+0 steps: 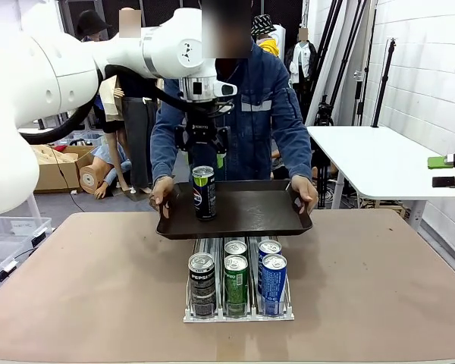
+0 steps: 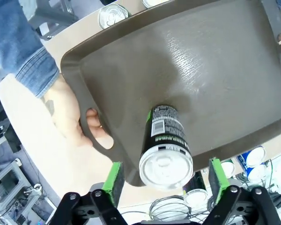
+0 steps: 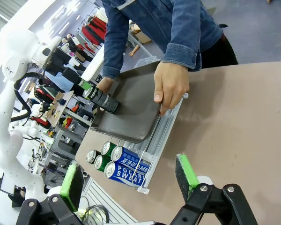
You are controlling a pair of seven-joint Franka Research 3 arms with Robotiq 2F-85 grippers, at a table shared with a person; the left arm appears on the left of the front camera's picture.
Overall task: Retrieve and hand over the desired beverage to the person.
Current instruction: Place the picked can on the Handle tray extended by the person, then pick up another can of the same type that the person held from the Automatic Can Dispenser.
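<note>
Left tool (image 2: 164, 180) hangs open astride a black drinks can (image 2: 165, 129), green pads (image 2: 113, 180) clear of it, gripping nothing. Can stands upright on the dark brown tray (image 2: 215, 65) the person (image 1: 250, 114) holds. Handover seems nearly done; next, rise straight up without tipping it.

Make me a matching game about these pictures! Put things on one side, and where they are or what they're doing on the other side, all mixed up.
Things:
1. black can
2. tray
3. blue cans
4. left gripper

Places and states:
A. in the rack on the table
B. open, just over the black can
C. standing upright on the tray
D. held up by the person, one hand at each end

Pairs: 1-C, 2-D, 3-A, 4-B
</note>
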